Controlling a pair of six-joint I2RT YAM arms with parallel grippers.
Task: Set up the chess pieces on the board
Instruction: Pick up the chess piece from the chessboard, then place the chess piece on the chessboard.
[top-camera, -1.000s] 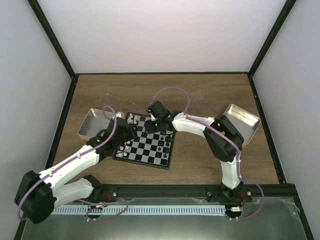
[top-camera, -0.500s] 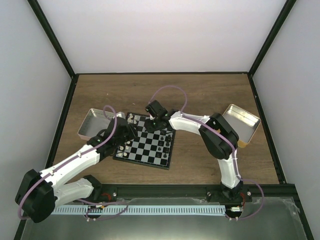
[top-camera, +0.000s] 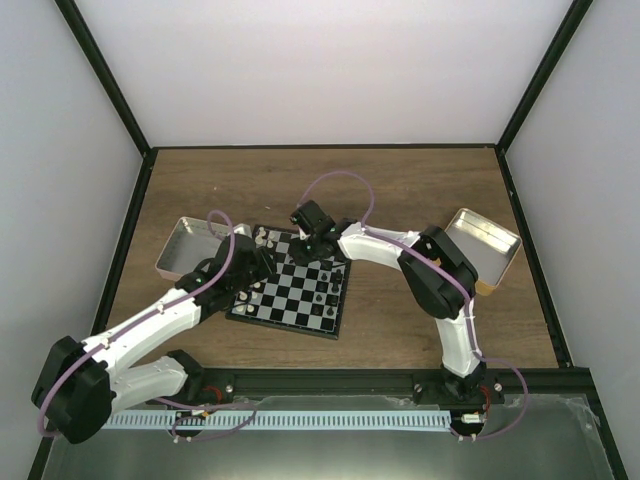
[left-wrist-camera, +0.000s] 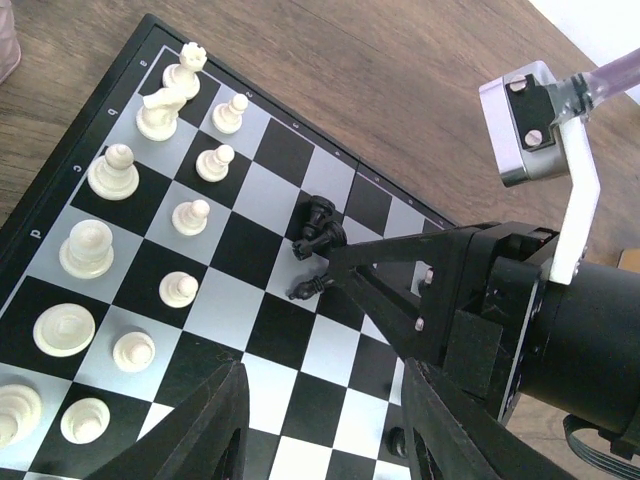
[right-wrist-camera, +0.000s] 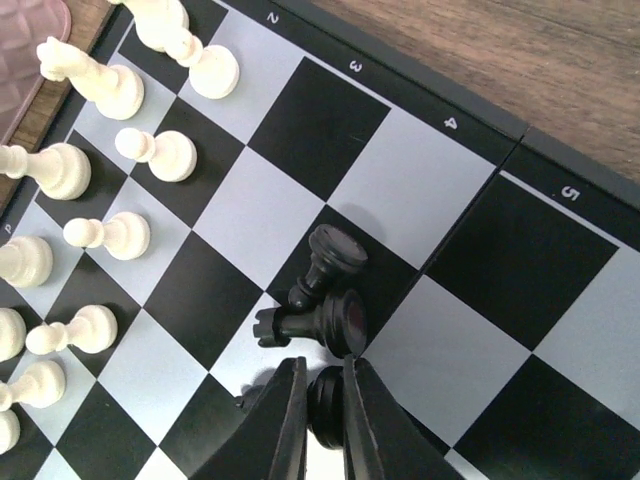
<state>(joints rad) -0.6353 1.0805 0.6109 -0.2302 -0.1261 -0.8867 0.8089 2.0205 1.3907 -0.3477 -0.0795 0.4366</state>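
The board (top-camera: 300, 312) lies mid-table, and white chess pieces (left-wrist-camera: 112, 172) stand in rows on its left side. Three black chess pieces lie toppled near the far edge. My right gripper (right-wrist-camera: 323, 365) is shut on the base of one of them, a black piece (right-wrist-camera: 325, 405). The other two toppled ones (right-wrist-camera: 318, 320) touch each other just beyond its fingertips. In the left wrist view the held black piece (left-wrist-camera: 310, 288) lies at the tip of the right arm's fingers (left-wrist-camera: 345, 268). My left gripper (left-wrist-camera: 325, 375) hangs open over the board's squares with nothing between its fingers.
A pinkish tin (top-camera: 185, 245) sits just left of the board and a silvery tin (top-camera: 487, 243) lies at the right, beside the right arm's elbow. A few black pieces (top-camera: 320, 300) stand on the board's right half. Black frame posts edge the table.
My right gripper moved slightly left over the far edge of the board and its fingers closed on a toppled black piece. The left arm stayed still.
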